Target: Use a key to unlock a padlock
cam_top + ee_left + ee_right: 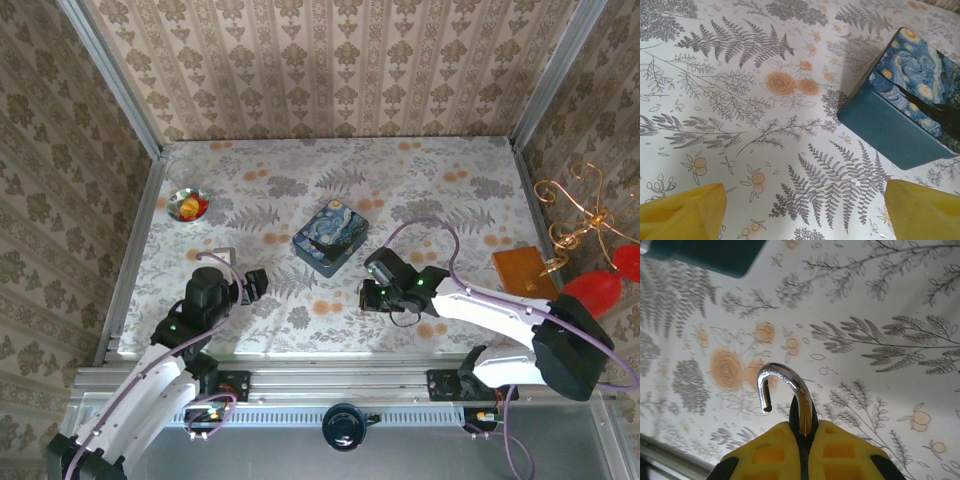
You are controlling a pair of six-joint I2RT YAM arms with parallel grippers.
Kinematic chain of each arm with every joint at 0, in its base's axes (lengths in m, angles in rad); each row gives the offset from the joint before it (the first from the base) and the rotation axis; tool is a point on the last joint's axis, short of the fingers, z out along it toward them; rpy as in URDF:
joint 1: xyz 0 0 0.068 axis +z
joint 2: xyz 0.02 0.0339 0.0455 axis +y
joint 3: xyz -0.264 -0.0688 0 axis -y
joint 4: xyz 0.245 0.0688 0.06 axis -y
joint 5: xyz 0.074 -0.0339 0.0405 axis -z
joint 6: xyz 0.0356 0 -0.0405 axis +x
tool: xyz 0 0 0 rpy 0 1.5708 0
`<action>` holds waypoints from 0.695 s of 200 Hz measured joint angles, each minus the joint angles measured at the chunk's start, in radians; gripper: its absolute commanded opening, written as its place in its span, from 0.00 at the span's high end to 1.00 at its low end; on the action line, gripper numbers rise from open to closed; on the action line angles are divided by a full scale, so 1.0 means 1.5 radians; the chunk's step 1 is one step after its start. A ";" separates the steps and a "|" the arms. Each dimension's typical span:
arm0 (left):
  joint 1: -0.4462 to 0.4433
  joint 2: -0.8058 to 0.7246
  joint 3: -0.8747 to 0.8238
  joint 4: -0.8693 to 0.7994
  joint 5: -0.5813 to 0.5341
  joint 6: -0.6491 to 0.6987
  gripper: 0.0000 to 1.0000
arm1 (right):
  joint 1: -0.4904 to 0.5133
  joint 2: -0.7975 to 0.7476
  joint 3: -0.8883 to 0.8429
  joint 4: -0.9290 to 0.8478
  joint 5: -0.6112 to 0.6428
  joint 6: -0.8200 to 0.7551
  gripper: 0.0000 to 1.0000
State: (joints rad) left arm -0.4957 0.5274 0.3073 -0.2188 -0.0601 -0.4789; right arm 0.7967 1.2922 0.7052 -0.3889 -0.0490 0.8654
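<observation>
Yellow-fingered left claw (pixel 805 215) stood wide open above the worktop (pixel 715 155), empty, near the blue tin (pixel 905 115). Right claw (pixel 802 445) was clamped on the padlock (pixel 786 382) toward the worktop's near edge, shackle jutting out.

The body of the padlock (pixel 785 390) is hidden between the closed fingers of my right gripper (pixel 802 437); just its shackle sticks out. The blue tin (pixel 905 115) is cut off at the left wrist view's right edge. From above, I cannot make the padlock out.
</observation>
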 measured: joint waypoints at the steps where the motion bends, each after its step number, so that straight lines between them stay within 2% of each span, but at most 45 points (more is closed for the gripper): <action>1: 0.000 0.000 0.000 0.000 0.000 0.001 0.16 | 0.000 0.001 0.000 -0.001 0.001 0.000 0.95; 19: 0.000 -0.008 -0.002 0.000 0.002 0.004 0.13 | 0.000 0.013 0.005 -0.019 0.009 -0.005 0.95; 139: 0.000 -0.026 -0.012 0.000 -0.006 0.004 0.11 | 0.022 0.165 0.122 -0.041 0.008 -0.040 0.86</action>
State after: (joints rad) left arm -0.4957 0.4885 0.2886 -0.2188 -0.0685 -0.4728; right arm 0.8295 1.5398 0.8883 -0.4503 -0.0372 0.8055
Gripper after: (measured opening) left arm 0.890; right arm 0.131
